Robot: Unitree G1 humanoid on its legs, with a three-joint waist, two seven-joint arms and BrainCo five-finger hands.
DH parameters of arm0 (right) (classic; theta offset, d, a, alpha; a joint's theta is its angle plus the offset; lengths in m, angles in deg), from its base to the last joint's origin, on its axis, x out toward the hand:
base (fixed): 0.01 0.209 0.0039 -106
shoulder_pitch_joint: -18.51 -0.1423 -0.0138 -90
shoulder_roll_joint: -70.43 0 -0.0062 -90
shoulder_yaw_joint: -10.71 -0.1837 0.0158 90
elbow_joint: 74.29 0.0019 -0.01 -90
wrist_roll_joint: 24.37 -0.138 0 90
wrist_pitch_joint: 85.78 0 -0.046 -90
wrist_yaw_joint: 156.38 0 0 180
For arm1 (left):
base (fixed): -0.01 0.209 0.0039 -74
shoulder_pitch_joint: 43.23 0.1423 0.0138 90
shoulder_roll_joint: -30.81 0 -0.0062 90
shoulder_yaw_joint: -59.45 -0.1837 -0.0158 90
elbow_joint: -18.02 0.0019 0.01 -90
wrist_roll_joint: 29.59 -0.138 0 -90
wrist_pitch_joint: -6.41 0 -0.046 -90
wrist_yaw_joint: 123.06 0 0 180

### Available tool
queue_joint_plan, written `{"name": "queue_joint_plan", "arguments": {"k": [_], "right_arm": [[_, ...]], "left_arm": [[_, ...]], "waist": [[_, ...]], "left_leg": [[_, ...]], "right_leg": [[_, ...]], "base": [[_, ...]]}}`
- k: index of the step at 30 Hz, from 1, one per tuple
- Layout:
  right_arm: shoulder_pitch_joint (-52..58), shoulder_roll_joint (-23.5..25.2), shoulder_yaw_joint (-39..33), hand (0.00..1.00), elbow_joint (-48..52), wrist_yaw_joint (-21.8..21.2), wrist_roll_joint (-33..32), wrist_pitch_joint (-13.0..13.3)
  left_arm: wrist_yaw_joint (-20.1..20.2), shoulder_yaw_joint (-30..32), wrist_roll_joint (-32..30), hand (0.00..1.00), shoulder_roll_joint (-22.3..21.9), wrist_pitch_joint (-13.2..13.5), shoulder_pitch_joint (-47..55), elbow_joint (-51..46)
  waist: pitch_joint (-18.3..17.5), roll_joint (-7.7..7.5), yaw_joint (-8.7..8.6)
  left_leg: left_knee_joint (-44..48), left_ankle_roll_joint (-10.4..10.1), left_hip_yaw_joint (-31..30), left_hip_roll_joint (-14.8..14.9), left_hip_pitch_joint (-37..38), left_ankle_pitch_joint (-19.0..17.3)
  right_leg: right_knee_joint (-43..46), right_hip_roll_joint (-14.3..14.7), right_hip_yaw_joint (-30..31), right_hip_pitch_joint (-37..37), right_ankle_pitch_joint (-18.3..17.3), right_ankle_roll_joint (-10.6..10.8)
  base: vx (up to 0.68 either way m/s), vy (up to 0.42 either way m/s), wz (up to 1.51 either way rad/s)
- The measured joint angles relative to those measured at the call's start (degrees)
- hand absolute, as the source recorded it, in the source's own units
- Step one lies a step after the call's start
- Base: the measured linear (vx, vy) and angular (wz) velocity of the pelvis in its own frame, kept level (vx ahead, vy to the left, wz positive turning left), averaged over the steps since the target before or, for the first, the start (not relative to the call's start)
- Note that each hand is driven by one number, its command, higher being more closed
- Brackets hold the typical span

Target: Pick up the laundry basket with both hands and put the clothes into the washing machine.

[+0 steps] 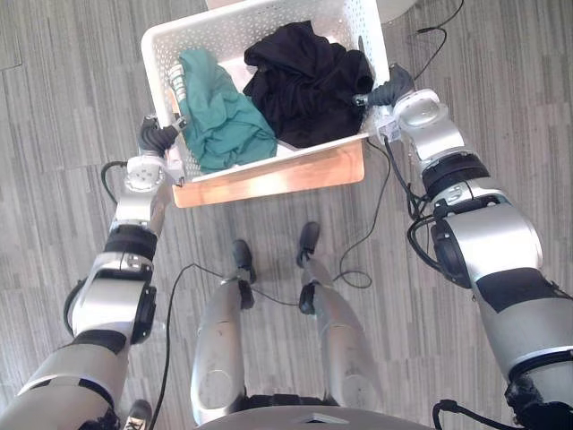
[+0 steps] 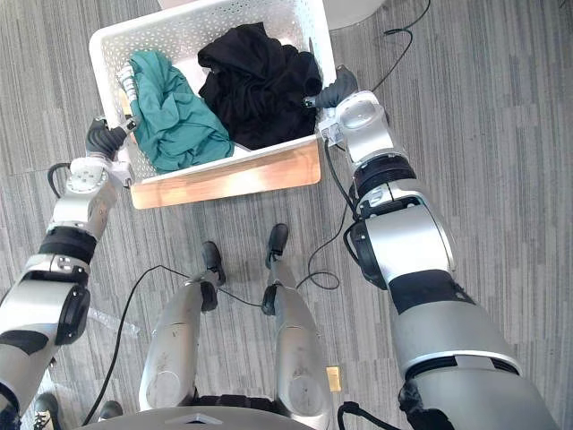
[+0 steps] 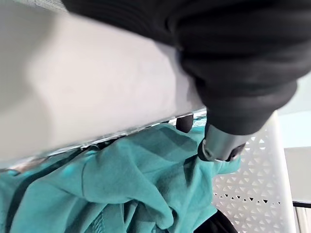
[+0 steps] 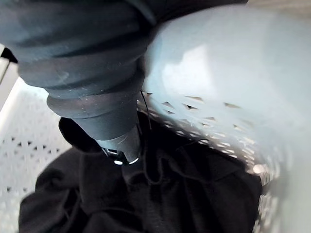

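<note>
The white perforated plastic laundry basket (image 1: 233,27) stands on a wooden surface between both hands above the grey plank floor (image 1: 72,107). The left hand (image 1: 157,136) and the right hand (image 1: 391,88) each clamp an opposite rim, probably for balance. The teal garment (image 1: 219,112) and the black garment (image 1: 304,85) lie inside.

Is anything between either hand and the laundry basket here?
Nothing visible. The left hand and right hand grip opposite side walls of the laundry basket, hooked over its rim.
</note>
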Motion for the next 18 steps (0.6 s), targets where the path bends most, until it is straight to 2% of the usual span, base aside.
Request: {"name": "queue_joint_plan", "arguments": {"k": [1, 3, 4, 6, 7, 10, 12, 14, 18], "right_arm": [[0.88, 0.02, -0.40, 1.00, 1.19, 0.73, -2.10, 0.01], [5.55, 0.03, -1.05, 1.00, 10.87, 3.83, -7.18, 0.01], [6.62, 0.02, -1.06, 1.00, 13.89, 4.57, -8.27, 0.07], [13.05, -0.42, -1.45, 1.00, 28.42, 6.86, -9.13, 0.51], [15.39, -0.63, -1.87, 1.00, 32.26, 7.39, -9.16, 0.71], [28.94, -0.89, -5.67, 1.00, 47.08, 8.54, -10.18, 4.33], [39.40, -0.86, -7.87, 1.00, 53.77, 8.39, -10.47, 6.66], [46.56, -0.50, -8.73, 1.00, 57.12, 7.60, -10.46, 7.73], [62.89, 1.33, -12.10, 1.00, 60.30, 3.39, -10.17, 8.31]], "left_arm": [[-0.34, 0.07, 1.31, 1.00, -0.20, 0.06, 1.31, -1.41], [-2.56, 0.44, 5.88, 1.00, -0.98, 0.30, 6.76, -6.87], [-3.04, 0.56, 7.11, 1.00, -0.99, 0.58, 8.32, -8.25], [-5.19, 1.59, 10.86, 1.00, -1.37, 1.49, 14.47, -14.75], [-5.57, 1.60, 11.66, 1.00, -1.41, 2.09, 16.16, -16.71], [-6.65, 1.48, 13.20, 1.00, -2.34, 3.78, 24.70, -28.03], [-6.64, 0.33, 13.17, 1.00, -3.23, 5.06, 29.80, -33.15], [-6.61, -0.15, 13.16, 1.00, -3.74, 5.14, 32.92, -34.64], [-5.92, -2.78, 11.91, 1.00, -6.70, 4.31, 41.42, -37.55]], "waist": [[0.00, 0.00, -0.07], [0.00, 0.00, -0.17], [0.00, 0.00, -0.16], [0.00, 0.00, -0.18], [0.00, 0.00, -0.11], [0.00, -0.01, 0.44], [-0.15, -0.01, -0.09], [-1.46, -0.13, -1.17], [-4.74, -0.30, -2.57]], "left_leg": [[-0.04, 0.00, 0.01, -0.01, 0.32, -0.01], [-0.77, -0.01, 0.53, -0.09, 2.23, -0.04], [-0.90, -0.04, 0.74, -0.10, 2.73, -0.08], [-0.91, -0.26, 1.11, 0.18, 4.51, -0.56], [-0.93, -0.36, 1.11, 0.26, 5.01, -0.66], [-1.83, -0.63, 1.16, 0.11, 8.22, -0.90], [-2.68, -0.57, 0.70, -0.76, 11.09, -1.20], [-2.80, -0.30, 0.65, -1.29, 11.76, -1.86], [-1.96, 0.13, 1.64, -1.58, 14.49, -3.35]], "right_leg": [[-0.08, 0.02, 0.01, 0.31, 0.00, 0.00], [-0.36, 0.06, 0.48, 1.70, -0.02, 0.02], [-0.46, 0.11, 0.73, 2.04, -0.02, 0.02], [-1.14, 0.59, 1.26, 3.86, -0.04, 0.05], [-1.40, 0.73, 1.30, 4.42, -0.04, 0.05], [-1.88, 0.91, 1.48, 7.41, -0.30, 0.36], [-1.97, 0.74, 1.98, 9.99, -0.70, 0.83], [-2.37, 0.53, 2.32, 10.90, -1.19, 1.44], [-2.52, 0.32, 3.57, 13.25, -1.89, 2.33]], "base": [[0.07, 0.009, -0.01], [0.07, 0.012, -0.08], [0.06, 0.008, -0.15], [0.05, 0.001, -0.12], [0.05, -0.003, -0.05], [0.06, 0.007, -0.01], [0.06, 0.034, 0.01], [0.04, 0.058, 0.00], [0.06, 0.077, -0.15]]}}
